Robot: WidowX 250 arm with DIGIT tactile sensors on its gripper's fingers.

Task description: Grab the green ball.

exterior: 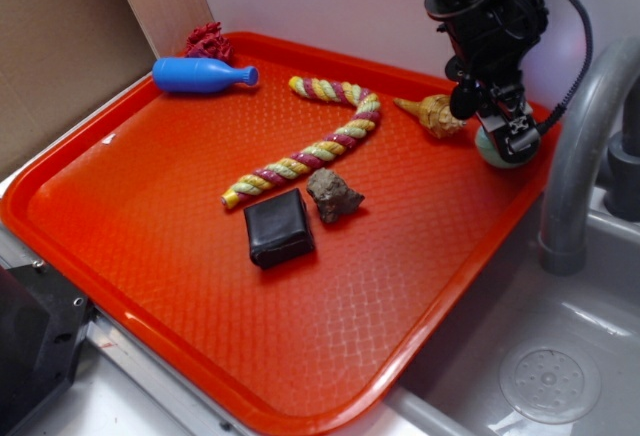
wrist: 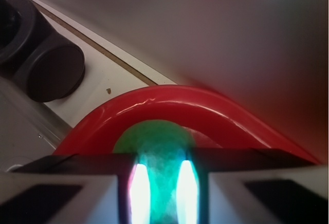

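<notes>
Mint-green and matte, the green ball (exterior: 492,149) is seen at the far right corner of the orange tray (exterior: 150,266), directly under the pincer (exterior: 508,136). In the wrist view the green ball (wrist: 159,152) is framed between the two pads, with the curved tray rim (wrist: 169,98) just beyond it. The pads are drawn close on either side of the ball, and in that view they appear to touch it, so the pincer is judged to be clenched on the ball, though firm contact cannot be confirmed. Whether the ball is resting on the tray or barely raised cannot be told.

Just beside the pincer, on its left in the exterior view, a tan seashell (exterior: 436,114) is laid, near the ball but apart from it. Farther off, a striped rope (exterior: 310,151) is stretched across the tray, with a brown rock (exterior: 333,195) and a black block (exterior: 279,227) near its lower end. A blue bottle (exterior: 200,75) and a red tuft (exterior: 207,41) are kept close together at the far left corner.

The grasping step is judged to be in hand, with the approach already done. A steady hold and a straight lift are called for next, since a round ball could be squeezed out sideways, and both the rim and the shell are close enough to be knocked.
</notes>
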